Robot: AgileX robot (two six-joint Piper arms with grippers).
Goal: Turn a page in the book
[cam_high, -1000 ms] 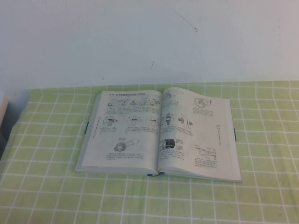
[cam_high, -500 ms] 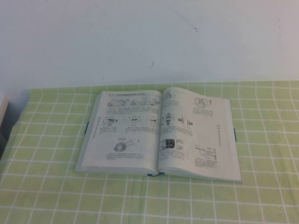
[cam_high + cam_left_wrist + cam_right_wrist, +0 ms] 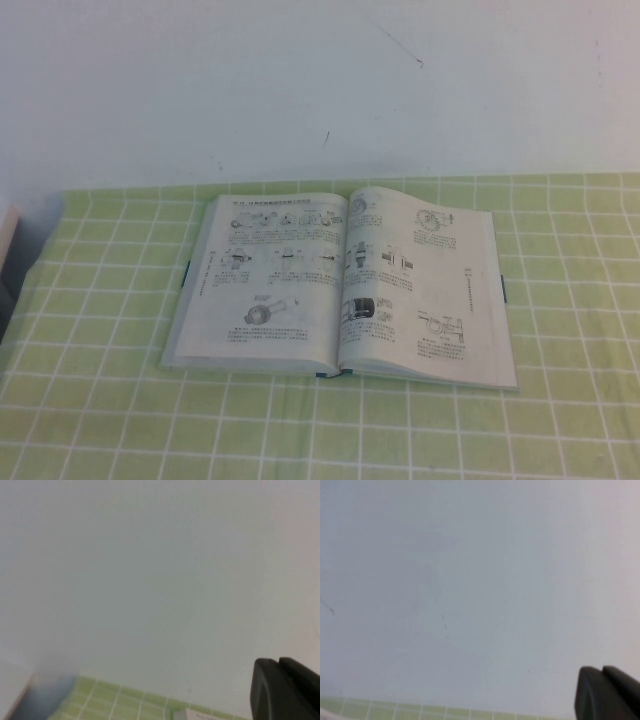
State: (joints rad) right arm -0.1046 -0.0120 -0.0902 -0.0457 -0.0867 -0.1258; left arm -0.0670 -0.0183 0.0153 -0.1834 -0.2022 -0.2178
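White-paged open book (image 3: 340, 290) flat on checked cloth (image 3: 100, 400); both pincers, left (image 3: 287, 690) and right (image 3: 610, 695), closed, empty, aloft.

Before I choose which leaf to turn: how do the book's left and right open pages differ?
The left page looks flat; the right page humps near the spine. The left stack looks thinner, the right thicker. Both show grey machine-part drawings. Left gripper and right gripper touch neither.
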